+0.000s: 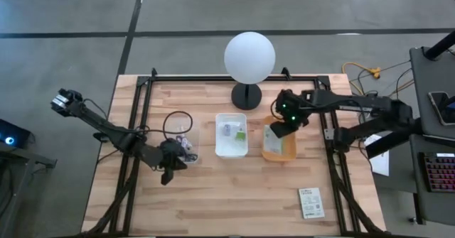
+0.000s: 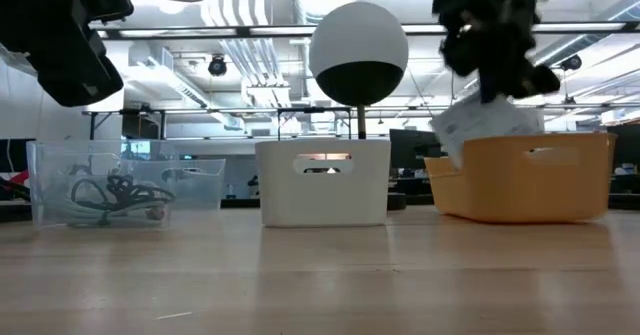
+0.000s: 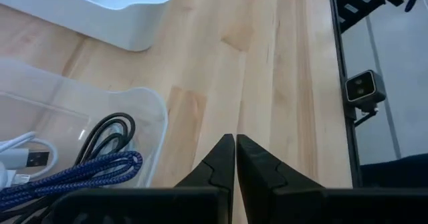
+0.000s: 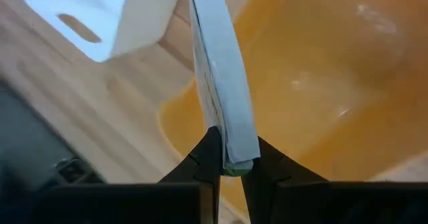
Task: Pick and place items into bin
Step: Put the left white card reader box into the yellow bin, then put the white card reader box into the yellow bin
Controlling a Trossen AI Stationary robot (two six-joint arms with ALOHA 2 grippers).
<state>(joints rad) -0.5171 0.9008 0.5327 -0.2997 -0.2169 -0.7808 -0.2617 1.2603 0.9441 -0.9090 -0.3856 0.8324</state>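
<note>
Landmark: the white bin (image 1: 232, 135) at the centre of the wooden surface (image 1: 234, 195).

Right gripper (image 1: 279, 130) hangs over the orange bin (image 1: 279, 151), which stands just beside the white bin on its right. Its fingers (image 4: 207, 158) are narrow and clamped on the edge of a flat white packet (image 4: 221, 83); the packet hangs on edge above the orange bin's interior, its lower part showing above the rim in the low view (image 2: 475, 125).

Left gripper (image 1: 169, 168) sits on the other side of the white bin, at the near edge of the clear bin (image 1: 180, 142). Its fingers (image 3: 221, 160) are pressed together with nothing between them, tips over bare surface.

The clear bin holds cables: a blue braided cable (image 3: 80, 177), a black cable (image 3: 110, 134) and a white cable (image 3: 27, 158).

The white bin contains small items (image 1: 233, 131); I cannot identify them.

A second white packet (image 1: 311, 202) lies flat on the surface, well apart from the white bin, toward the near right corner.

A black lamp with a white globe (image 1: 249, 57) stands just behind the white bin.
</note>
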